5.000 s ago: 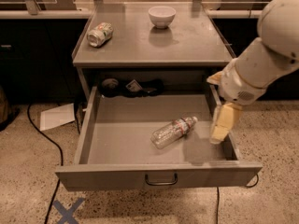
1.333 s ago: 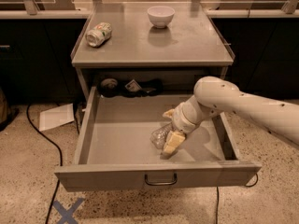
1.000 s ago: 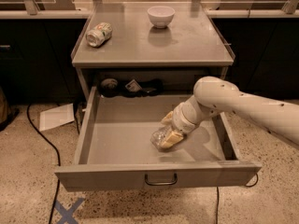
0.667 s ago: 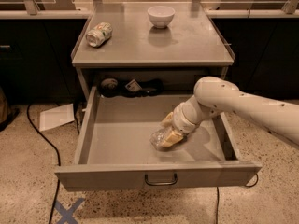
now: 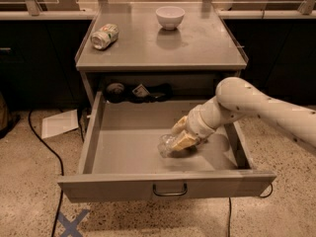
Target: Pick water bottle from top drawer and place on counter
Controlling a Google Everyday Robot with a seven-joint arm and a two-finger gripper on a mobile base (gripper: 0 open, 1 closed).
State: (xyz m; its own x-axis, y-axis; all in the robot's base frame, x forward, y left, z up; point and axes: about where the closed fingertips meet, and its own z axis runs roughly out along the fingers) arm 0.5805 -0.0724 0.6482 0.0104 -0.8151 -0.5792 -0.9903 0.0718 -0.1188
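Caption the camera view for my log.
Gripper down in the open top drawer at the water bottle; soda can and white bowl sit on the counter.

Dim warm light coming down from overhead, the gripper [image 5: 183, 136] hanging low inside the top drawer [image 5: 97, 132] and casting a soft shadow just beside itself, the counter [image 5: 197, 48] beyond it gleaming palely.
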